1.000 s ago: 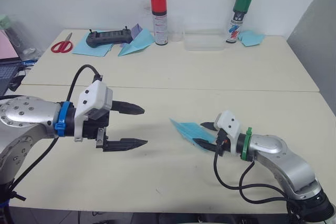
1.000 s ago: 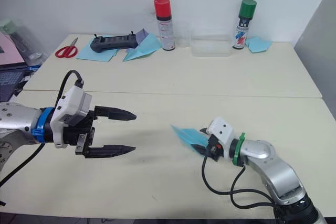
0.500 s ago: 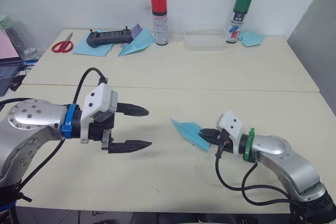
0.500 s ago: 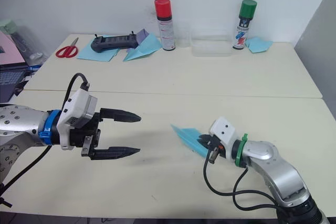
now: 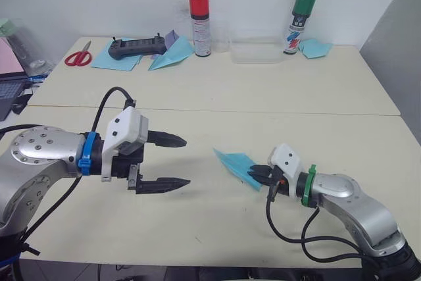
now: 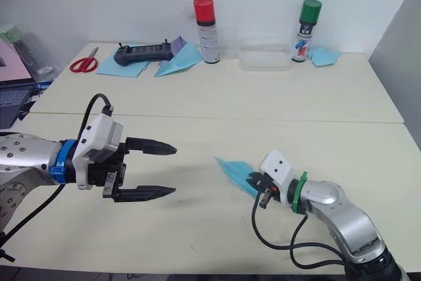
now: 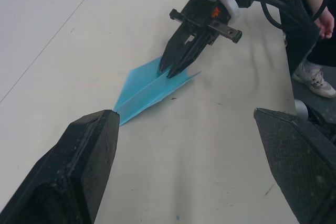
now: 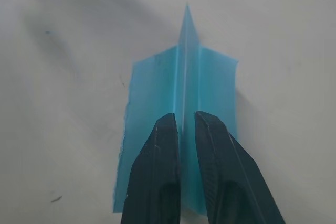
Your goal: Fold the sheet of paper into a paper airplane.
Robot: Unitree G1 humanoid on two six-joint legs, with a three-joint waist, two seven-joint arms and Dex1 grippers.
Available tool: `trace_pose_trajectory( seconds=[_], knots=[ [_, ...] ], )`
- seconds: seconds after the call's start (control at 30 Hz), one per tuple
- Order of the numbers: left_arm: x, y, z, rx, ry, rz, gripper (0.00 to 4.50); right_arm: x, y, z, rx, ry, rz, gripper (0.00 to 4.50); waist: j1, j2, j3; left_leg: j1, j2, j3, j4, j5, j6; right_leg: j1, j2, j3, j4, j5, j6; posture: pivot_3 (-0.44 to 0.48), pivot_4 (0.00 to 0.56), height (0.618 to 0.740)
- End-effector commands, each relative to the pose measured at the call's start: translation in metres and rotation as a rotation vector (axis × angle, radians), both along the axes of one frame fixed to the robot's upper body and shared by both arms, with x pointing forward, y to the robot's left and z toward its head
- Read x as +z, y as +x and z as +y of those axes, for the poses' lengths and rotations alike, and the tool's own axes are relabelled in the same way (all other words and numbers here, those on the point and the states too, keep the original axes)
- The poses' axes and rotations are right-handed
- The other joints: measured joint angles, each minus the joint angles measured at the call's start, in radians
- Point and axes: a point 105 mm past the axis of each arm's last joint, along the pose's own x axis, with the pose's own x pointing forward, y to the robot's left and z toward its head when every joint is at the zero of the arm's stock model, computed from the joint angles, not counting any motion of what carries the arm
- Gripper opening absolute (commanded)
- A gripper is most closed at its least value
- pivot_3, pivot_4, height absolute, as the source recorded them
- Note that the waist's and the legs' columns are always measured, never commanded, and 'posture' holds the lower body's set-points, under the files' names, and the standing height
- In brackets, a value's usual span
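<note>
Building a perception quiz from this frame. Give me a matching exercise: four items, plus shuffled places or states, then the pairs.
Items:
1. paper airplane
2. left gripper
3. red scissors
4. green-capped spray can

Places or states:
A. far left of the back table
B. open, holding nothing
C. standing beside a clear plastic box
D. centre ridge pinched by the right gripper

Pairs: 1-D, 2-B, 3-A, 4-C

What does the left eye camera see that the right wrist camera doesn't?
The left eye view alone takes in the red-capped spray can, the green-capped spray can, the scissors and the open left gripper. The right wrist view alone looks straight down the raised ridge between the right gripper's fingers. Both show the right gripper pinching the paper airplane.
</note>
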Motion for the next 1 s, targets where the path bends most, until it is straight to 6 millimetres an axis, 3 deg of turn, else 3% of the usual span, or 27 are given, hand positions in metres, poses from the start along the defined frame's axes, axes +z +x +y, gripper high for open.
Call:
trace_pose_trajectory(
  seconds=[0.03, 0.23, 0.33, 0.73, 0.83, 1.0],
  knots=[
    [0.005, -0.002, -0.005, -0.016, -0.003, -0.032, 4.50, 0.004, -0.001, 0.006, -0.006, -0.011, -0.005, 0.59, 0.000, 0.000, 0.000, 0.000, 0.000, 0.000, 0.000, 0.000, 0.000, 0.000, 0.000, 0.000, 0.000, 0.000, 0.000, 0.000, 0.150, 0.740],
    [0.005, -0.003, -0.008, -0.010, -0.017, -0.035, 4.50, 0.000, -0.001, 0.007, -0.021, -0.053, 0.028, 0.59, 0.000, 0.000, 0.000, 0.000, 0.000, 0.000, 0.000, 0.000, 0.000, 0.000, 0.000, 0.000, 0.000, 0.000, 0.000, 0.000, 0.150, 0.740],
    [0.005, -0.003, -0.008, -0.009, -0.017, -0.035, 4.50, -0.002, -0.002, 0.005, -0.026, -0.064, 0.035, 0.02, 0.000, 0.000, 0.000, 0.000, 0.000, 0.000, 0.000, 0.000, 0.000, 0.000, 0.000, 0.000, 0.000, 0.000, 0.000, 0.000, 0.150, 0.740],
    [0.004, -0.003, -0.009, -0.008, -0.018, -0.035, 4.50, -0.005, -0.002, -0.004, -0.049, -0.066, 0.047, 0.02, 0.000, 0.000, 0.000, 0.000, 0.000, 0.000, 0.000, 0.000, 0.000, 0.000, 0.000, 0.000, 0.000, 0.000, 0.000, 0.000, 0.150, 0.740],
    [0.026, 0.005, -0.027, -0.137, -0.126, 0.010, 4.50, 0.025, 0.006, -0.049, -0.324, -0.023, -0.027, 0.02, 0.027, 0.000, 0.000, -0.001, -0.001, -0.001, 0.001, 0.000, 0.000, 0.000, 0.000, -0.001, 0.000, 0.000, 0.000, 0.000, 0.150, 0.740],
    [0.040, 0.033, -0.037, -0.208, -0.140, -0.021, 4.50, 0.036, 0.003, -0.093, -0.688, 0.054, -0.047, 0.02, 0.022, 0.000, 0.000, -0.004, -0.001, -0.002, 0.009, 0.000, 0.000, 0.001, 0.001, -0.001, 0.000, 0.001, 0.003, 0.000, 0.150, 0.740]
  ],
)
